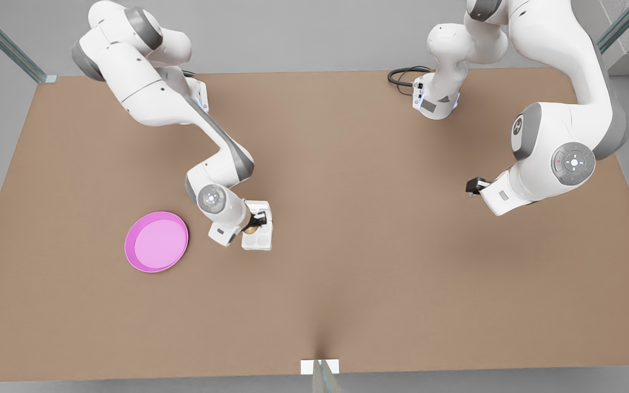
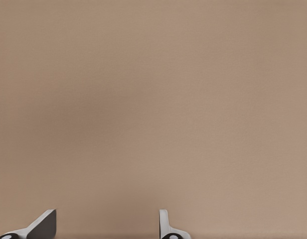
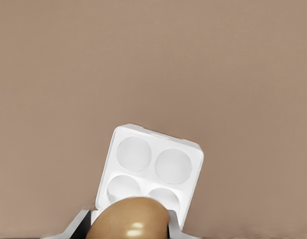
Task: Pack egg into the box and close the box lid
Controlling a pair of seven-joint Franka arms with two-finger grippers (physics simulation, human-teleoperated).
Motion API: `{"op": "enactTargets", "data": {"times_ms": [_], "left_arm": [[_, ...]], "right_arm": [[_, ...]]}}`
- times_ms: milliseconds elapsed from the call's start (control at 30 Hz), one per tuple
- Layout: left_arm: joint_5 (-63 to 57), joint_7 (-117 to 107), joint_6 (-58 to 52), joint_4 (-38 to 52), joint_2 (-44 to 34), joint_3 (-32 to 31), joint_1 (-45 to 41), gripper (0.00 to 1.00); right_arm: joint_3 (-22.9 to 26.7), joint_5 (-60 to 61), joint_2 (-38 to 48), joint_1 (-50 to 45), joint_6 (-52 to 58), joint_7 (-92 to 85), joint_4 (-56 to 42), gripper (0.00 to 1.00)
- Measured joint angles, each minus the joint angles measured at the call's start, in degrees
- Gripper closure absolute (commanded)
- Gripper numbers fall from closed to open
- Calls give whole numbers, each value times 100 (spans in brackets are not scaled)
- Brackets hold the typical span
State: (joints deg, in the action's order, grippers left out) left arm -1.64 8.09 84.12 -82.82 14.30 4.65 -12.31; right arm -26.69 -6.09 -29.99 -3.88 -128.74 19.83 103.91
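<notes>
The tan-brown egg (image 3: 128, 219) sits between the fingers of my right gripper (image 3: 128, 233), which is shut on it. It hangs just over the near cavities of the white box (image 3: 151, 167), whose four round cavities are bare. On the front view's left, that gripper (image 1: 257, 221) hovers over the box (image 1: 260, 240) with the egg (image 1: 250, 230) under it. The box lid (image 1: 262, 207) stands open and tilted up on the far side of the carton. My left gripper (image 1: 473, 185) waits on the front view's right above bare table, its fingertips (image 2: 44, 224) spread open with nothing between them.
A round magenta-pink plate (image 1: 156, 242) lies on the brown table (image 1: 347, 284), on the front view's left of the box. A black cable (image 1: 402, 75) loops at the table's far edge by an arm base.
</notes>
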Motion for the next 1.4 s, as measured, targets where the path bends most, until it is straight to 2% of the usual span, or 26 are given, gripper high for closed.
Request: {"op": "enactTargets", "data": {"times_ms": [167, 200, 267, 300, 333, 467, 567, 633, 667, 700, 733, 767, 800, 833, 900, 1000, 1167, 1400], "left_arm": [[0, -2, 1, 0, 1, 0, 0, 0], [0, -3, 1, 0, 4, 0, 0, 0], [0, -3, 1, 0, 21, 0, 0, 0], [0, -3, 1, 0, 28, -1, 0, 0], [0, -4, 1, 0, 35, -2, 0, 0], [0, -5, 1, 0, 43, -2, -6, 0], [0, -6, 1, 0, 46, 1, -16, 0], [-12, -9, 1, 21, 118, 2, -186, 0], [-12, -46, -47, 33, 163, 5, -445, 0], [-8, -110, -281, 48, 193, 7, -962, 0], [-10, -180, -607, 55, 300, 6, -1741, 1], [2, -268, -894, 59, 409, -7, -2454, 48], [97, -387, -1154, 60, 492, -12, -2994, 79], [375, -548, -1367, 63, 632, -13, -3449, 79], [1022, -971, -1527, 213, 1068, -220, -3807, 79], [1679, -1761, -1127, 272, 1611, -487, -4280, 79], [2359, -3358, 979, 289, 2339, -526, -4559, 79], [2483, -4836, 4051, 661, 3413, -509, -4655, 79]], "right_arm": [[-1, 2, 163, -143, -91, 682, 365, 39], [-1, 0, 163, -150, -105, 800, 384, 33], [-1, -8, 163, -155, -134, 1022, 439, 32], [-1, -12, 163, -156, -145, 1127, 456, 26], [-1, -16, 163, -156, -155, 1228, 462, 0], [-1, -34, 156, -163, -174, 1571, 233, 0], [11, -61, 76, -258, -161, 1681, -1047, 0], [33, -56, 76, 222, -62, 1462, -1697, 0], [285, -49, 215, 394, 211, 1281, -2082, 0], [788, -41, 646, 384, 599, 1103, -2165, 0], [1619, 49, 1256, 9, 997, 937, -1860, 0], [2066, 184, 1707, -98, 1338, 780, -1472, 0], [2271, 286, 1980, -82, 1629, 644, -1207, 0], [2379, 364, 2105, -22, 1949, 516, -1218, 0], [2454, 430, 2134, 284, 2644, 276, -1482, 0], [2479, 352, 2027, 561, 3464, -33, -1688, 0], [2496, 201, 1883, 869, 4287, -450, -1762, 0], [2497, 100, 1876, 871, 4750, -873, -1810, 0]]}}
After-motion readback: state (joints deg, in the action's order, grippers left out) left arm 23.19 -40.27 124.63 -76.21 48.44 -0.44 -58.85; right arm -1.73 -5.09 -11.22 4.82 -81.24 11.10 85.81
